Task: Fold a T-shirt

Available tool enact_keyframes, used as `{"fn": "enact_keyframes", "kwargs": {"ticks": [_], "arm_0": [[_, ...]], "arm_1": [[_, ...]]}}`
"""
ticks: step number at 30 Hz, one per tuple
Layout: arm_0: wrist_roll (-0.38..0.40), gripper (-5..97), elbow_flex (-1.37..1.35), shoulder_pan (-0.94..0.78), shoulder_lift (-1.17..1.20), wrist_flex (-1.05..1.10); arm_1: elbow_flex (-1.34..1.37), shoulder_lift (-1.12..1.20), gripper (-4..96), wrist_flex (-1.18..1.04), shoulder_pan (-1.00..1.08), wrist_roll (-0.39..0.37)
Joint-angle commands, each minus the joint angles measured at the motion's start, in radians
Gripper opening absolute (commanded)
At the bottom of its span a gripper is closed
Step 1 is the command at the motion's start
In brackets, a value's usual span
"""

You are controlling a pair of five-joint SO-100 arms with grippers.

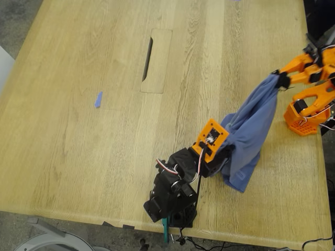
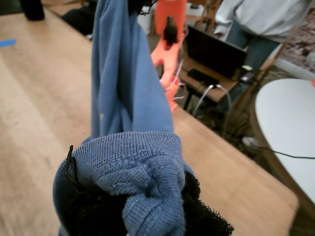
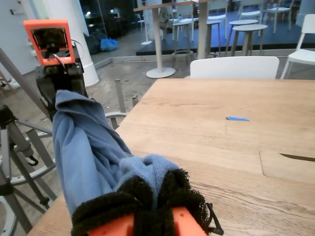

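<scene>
My first gripper (image 1: 217, 151) and my second gripper (image 1: 280, 78) each clamp their fingers on the T-shirt (image 1: 251, 125), stretching it above the tabletop (image 1: 78, 157) at the exterior view's right, probably to spread it.

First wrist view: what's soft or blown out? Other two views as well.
First wrist view: the T-shirt ribbing up close is crisp, while the orange arm and the person behind are blurred. Second wrist view: fairly sharp across the table as far as the blue scrap, with no glare. Exterior view: even, soft light, faint shadows, nothing blown out.
</scene>
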State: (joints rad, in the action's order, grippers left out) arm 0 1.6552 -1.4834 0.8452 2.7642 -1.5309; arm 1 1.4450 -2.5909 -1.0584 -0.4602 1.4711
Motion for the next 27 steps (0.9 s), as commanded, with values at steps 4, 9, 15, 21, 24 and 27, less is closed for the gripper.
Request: {"fn": "enact_keyframes", "kwargs": {"ticks": [4, 9, 15, 21, 24, 27], "arm_0": [[-0.005, 0, -0.258, -0.216, 0.161, 0.149], [-0.012, 0, -0.488, -0.387, 0.233, 0.347], [-0.011, 0, -0.732, -0.549, 0.262, 0.604], [-0.011, 0, -0.92, -0.653, 0.281, 0.779], [-0.012, 0, -0.992, -0.719, 0.318, 0.792], [-0.017, 0, -1.062, -0.796, 0.327, 0.854]], "arm_1": [[0.215, -0.032, 0.1, 0.218, 0.071, -0.015], [0.334, -0.02, 0.1, 0.348, 0.16, -0.017], [0.534, -0.052, 0.1, 0.463, 0.296, -0.015], [0.798, -0.052, 0.1, 0.735, 0.388, -0.018], [0.907, -0.02, 0.1, 0.87, 0.443, -0.015], [0.959, 0.049, 0.2, 0.977, 0.5, -0.012]]}}
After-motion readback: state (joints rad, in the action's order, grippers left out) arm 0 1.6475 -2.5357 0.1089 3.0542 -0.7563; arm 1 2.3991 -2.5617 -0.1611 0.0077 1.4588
